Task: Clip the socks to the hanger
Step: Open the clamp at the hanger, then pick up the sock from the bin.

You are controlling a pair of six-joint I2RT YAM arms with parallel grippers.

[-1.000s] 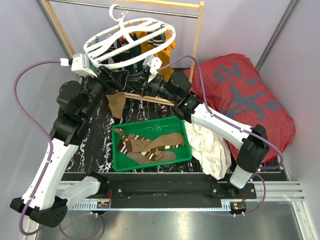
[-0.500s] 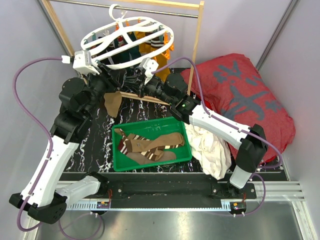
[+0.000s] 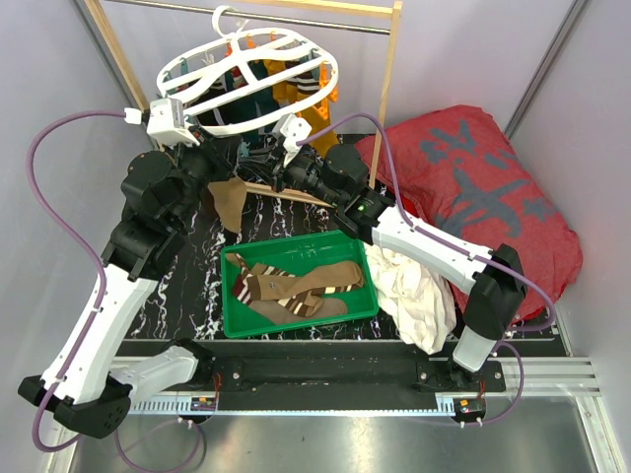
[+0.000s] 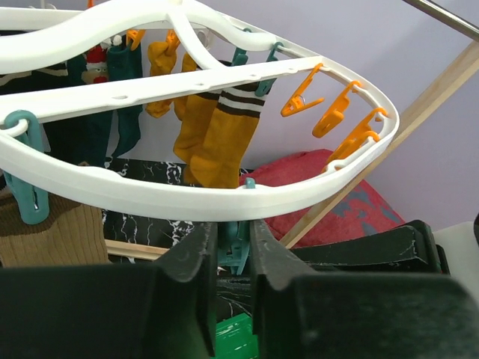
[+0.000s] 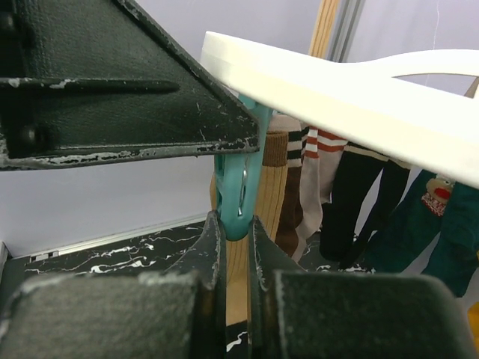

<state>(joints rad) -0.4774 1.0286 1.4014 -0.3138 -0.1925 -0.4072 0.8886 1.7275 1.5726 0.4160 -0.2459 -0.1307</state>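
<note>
One glossy teal clip (image 4: 234, 250) on the ribbed white plastic hanger (image 4: 172, 200) is pinched by the left gripper (image 4: 233, 232), and also by the right gripper (image 5: 235, 221).

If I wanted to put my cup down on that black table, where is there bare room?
Bare black tabletop shows left of the green tray, beside the left arm, and in a strip behind it. Socks fill the tray. The right side is crowded: white cloth, red cushion.

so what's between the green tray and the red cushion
A crumpled white cloth fills that gap, right beside the tray and up against the cushion. The top view shows it.
</note>
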